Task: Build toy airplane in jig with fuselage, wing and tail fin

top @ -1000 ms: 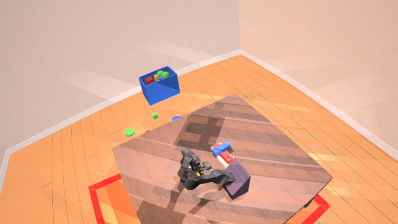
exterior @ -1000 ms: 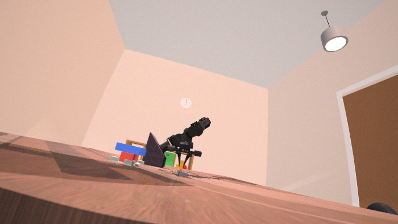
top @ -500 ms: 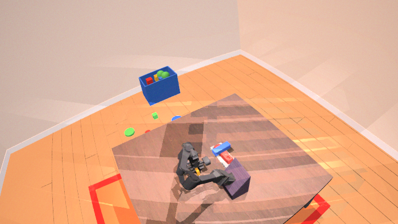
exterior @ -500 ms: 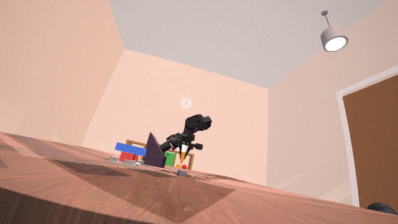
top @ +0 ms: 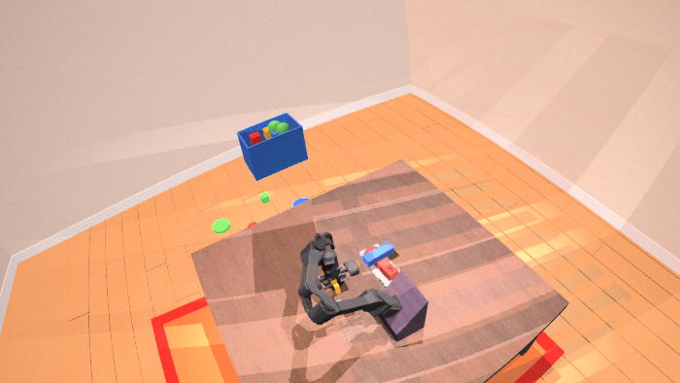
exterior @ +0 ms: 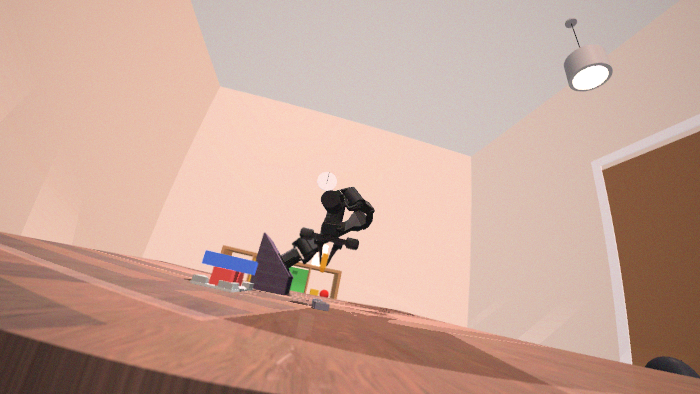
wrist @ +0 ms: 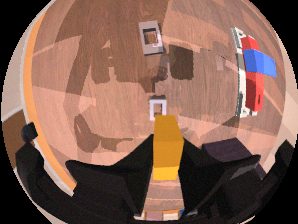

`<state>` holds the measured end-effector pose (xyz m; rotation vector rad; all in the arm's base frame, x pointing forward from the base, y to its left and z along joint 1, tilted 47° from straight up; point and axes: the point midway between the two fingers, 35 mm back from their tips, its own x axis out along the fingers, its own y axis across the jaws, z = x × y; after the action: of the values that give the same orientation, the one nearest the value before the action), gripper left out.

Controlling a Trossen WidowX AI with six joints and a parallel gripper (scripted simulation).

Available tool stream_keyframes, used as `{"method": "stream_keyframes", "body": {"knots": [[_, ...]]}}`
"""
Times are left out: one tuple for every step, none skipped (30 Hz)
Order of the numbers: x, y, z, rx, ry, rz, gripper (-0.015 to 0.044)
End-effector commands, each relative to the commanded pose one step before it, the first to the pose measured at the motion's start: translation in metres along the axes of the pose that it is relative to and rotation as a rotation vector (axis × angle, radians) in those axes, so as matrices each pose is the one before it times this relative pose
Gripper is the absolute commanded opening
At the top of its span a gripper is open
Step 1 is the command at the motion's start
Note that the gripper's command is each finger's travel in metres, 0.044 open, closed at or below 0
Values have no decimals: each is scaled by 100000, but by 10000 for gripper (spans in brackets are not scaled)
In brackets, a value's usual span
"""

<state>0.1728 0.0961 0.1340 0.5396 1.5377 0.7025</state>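
Gripping a small orange tail fin [wrist: 166,145], a smooth matte rectangular block, between the black fingers of the gripper [top: 336,287], closed tight on its sides and hanging well above the wood-grain surface [top: 461,272]. Showing, in the exterior view, the tail fin [exterior: 324,260] pointing downward, apart from the boards below. Sitting at about two o'clock from the gripper in the top view: the red boxy fuselage [top: 387,267] in its pale grey jig [top: 376,277], with the flat blue wing [top: 378,253] lying crosswise on top. Appearing at three o'clock near the rim of the wrist view: the same red fuselage [wrist: 252,86] and blue wing [wrist: 260,63] along the white edge of the jig [wrist: 237,76]. Resting on the surface at twelve o'clock from the tail fin in the wrist view: a small grey square frame [wrist: 152,35] with an open centre, and a smaller one [wrist: 158,107] just above the fin's tip. Rising just beside the jig: a dark purple wedge [top: 408,303], plank-textured, with the arm's base against it. Standing on the orange plank floor beyond, at eleven o'clock: a blue bin [top: 273,146] of coloured shapes.
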Motion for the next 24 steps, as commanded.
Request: {"method": "stream_keyframes", "body": {"knots": [[-1353, -80, 33, 498, 80, 74, 0], [-310, 24, -50, 51, 2, 183, 0], [-311, 28, -53, 48, -1, 198, 0], [-311, 32, -56, 46, -5, 213, 0], [-311, 36, -59, 43, -8, 227, 0], [-311, 41, -62, 41, -13, 242, 0], [-311, 45, -65, 38, -17, 256, 0], [-310, 49, -68, 35, -22, 270, 0], [-253, 43, -58, 26, -22, 231, 0], [-152, 28, -35, 15, -15, 143, 0], [-51, 9, -12, 5, -5, 49, 0], [1, -43, 32, -25, -7, -18, 0], [4, -130, 96, -76, -20, -52, 0], [6, -218, 159, -126, -33, -86, 0], [9, -266, 188, -153, -38, -102, 0], [10, -269, 184, -153, -37, -100, 0], [11, -272, 181, -153, -35, -98, 0], [12, -274, 177, -154, -33, -96, 0], [14, -277, 173, -154, -32, -94, 0], [15, -279, 169, -154, -30, -92, 0], [16, -282, 165, -155, -29, -90, 0], [21, -260, 134, -84, -92, 148, 0], [22, -263, 130, -85, -94, 151, 0], [22, -264, 127, -86, -96, 153, 0]]}}
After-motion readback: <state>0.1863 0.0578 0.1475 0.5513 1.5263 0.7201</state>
